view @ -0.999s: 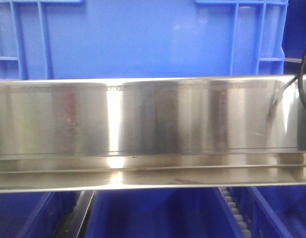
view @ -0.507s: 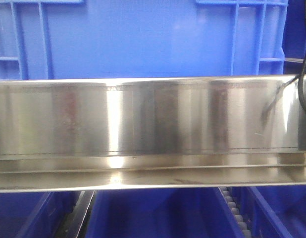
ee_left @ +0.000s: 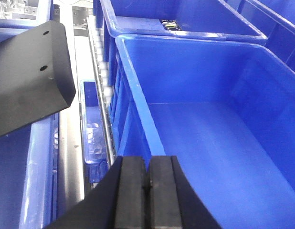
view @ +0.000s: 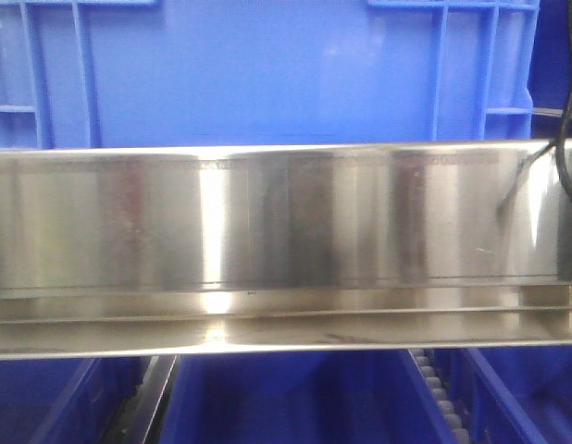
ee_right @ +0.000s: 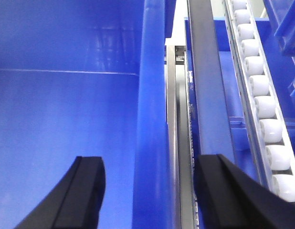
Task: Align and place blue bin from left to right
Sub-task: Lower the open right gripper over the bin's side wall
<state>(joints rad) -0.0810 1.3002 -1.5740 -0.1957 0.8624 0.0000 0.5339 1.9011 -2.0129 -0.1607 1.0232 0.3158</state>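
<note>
Front view: the blue bin (view: 267, 65) sat square behind the steel rail (view: 286, 222), its long side across the frame. Left wrist: the left gripper (ee_left: 147, 167) was closed, pads together, just over the bin's left wall. Right wrist: the right gripper (ee_right: 150, 164) gaped wide, straddling the right wall beside the roller track (ee_right: 262, 95). That looked the readier arm.
</note>
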